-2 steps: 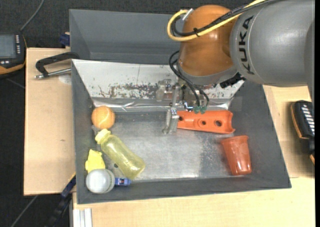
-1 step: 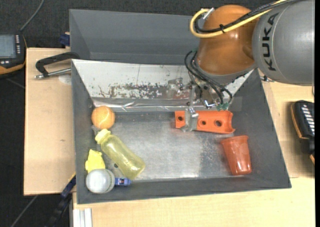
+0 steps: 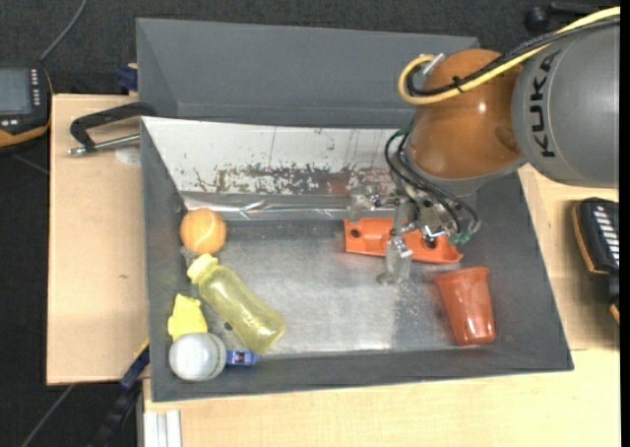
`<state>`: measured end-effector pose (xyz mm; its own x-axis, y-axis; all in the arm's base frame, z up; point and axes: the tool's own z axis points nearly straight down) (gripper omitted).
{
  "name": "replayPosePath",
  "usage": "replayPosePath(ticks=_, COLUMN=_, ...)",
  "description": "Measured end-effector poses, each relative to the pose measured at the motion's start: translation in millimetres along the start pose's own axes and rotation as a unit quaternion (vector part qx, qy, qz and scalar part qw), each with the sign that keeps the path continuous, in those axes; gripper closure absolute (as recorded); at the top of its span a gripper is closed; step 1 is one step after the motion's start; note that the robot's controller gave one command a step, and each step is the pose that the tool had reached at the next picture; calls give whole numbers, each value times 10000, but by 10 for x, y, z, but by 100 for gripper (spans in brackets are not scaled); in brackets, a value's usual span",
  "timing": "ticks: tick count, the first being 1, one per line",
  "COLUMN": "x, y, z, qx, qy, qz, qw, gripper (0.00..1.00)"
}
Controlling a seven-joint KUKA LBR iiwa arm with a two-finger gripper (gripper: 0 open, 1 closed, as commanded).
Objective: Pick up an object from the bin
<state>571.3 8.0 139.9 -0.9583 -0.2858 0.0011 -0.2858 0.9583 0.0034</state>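
At the left wall lie an orange ball [image 3: 203, 231] and a yellowish bottle [image 3: 240, 310]. Right of centre, the gripper [image 3: 398, 264] points straight down at a flat orange block [image 3: 370, 237], its fingers apart, one on the far side of it and one on the near side. A red cup [image 3: 466, 305] lies just right. The arm bends in from the far right.

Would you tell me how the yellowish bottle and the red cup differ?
The yellowish bottle lies at the left of the bin among other things; the red cup sits apart at the right, near the gripper. The bottle is pale and translucent; the cup strongly coloured. Both are containers.
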Motion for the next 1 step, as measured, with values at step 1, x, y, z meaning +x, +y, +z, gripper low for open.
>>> replayPosePath(ticks=1, x=67, y=-44, z=82, qx=-4, qy=-4, qz=-385, qw=9993, gripper=0)
